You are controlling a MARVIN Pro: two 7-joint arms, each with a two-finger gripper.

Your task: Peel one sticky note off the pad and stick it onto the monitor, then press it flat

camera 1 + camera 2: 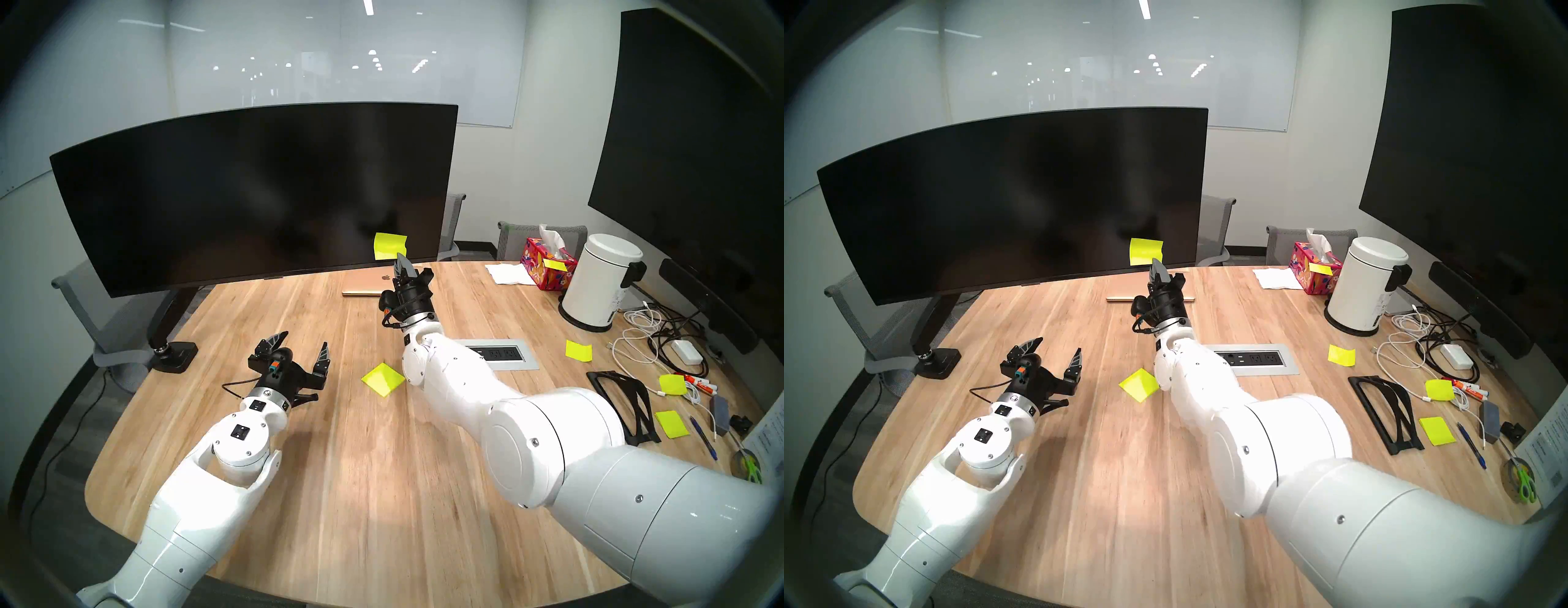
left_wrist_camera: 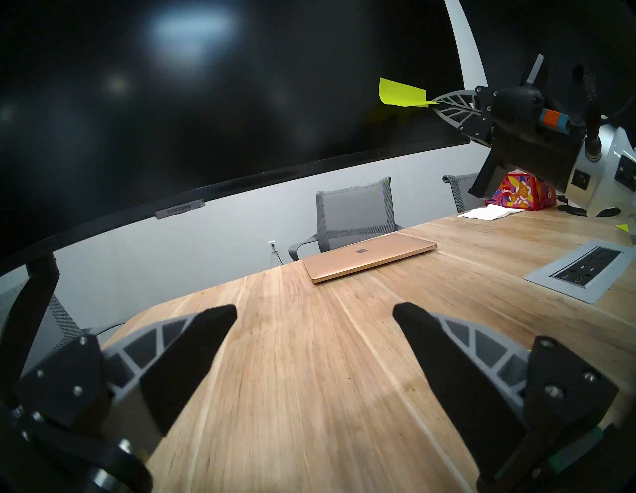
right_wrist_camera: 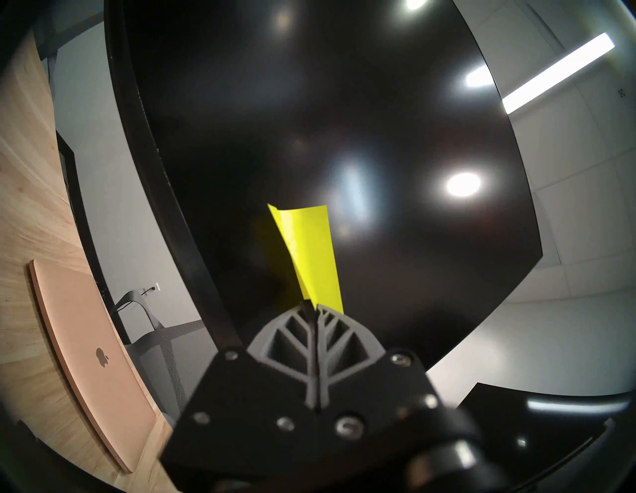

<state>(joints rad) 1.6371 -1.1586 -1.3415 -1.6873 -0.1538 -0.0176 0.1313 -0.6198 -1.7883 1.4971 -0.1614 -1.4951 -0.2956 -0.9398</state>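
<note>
Up front, right fingers (image 3: 315, 311) pinch sticky note (image 3: 311, 254) at monitor (image 3: 309, 120).

left pincer (image 1: 297, 346): fingers spread, hovering low | right pincer (image 1: 400, 257): fingers pressed together, arm extended forward, raised

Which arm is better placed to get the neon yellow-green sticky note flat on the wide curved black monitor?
Right. The right gripper is shut on the neon yellow-green sticky note at the curved black monitor, lower right. The left gripper hangs open over the wooden table, far from it.
</note>
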